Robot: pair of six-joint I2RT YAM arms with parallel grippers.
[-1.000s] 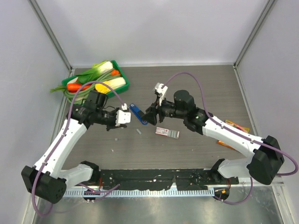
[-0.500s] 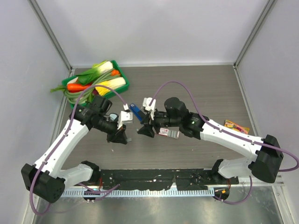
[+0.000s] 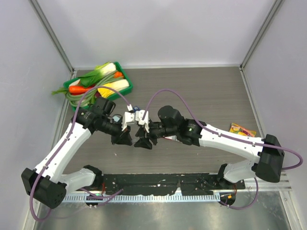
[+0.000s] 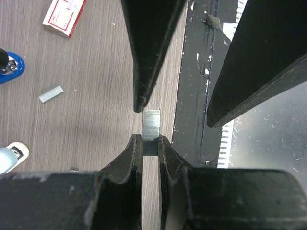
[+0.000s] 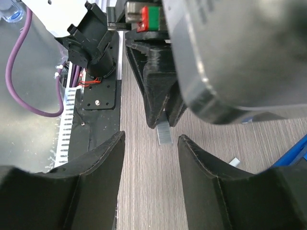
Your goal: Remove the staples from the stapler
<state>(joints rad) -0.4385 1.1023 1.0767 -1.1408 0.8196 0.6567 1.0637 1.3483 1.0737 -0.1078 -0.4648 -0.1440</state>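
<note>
Above the grey tabletop [image 4: 96,72], the left tool [image 4: 150,140] pinches the staples [image 4: 151,120], already out of the blue stapler [image 4: 8,67], the right tool [image 5: 151,139] spread nearby; handing them to the right tool seems next.

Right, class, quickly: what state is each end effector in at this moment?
Left end effector: closed, pinching the staples.
Right end effector: open, holding nothing.
</note>
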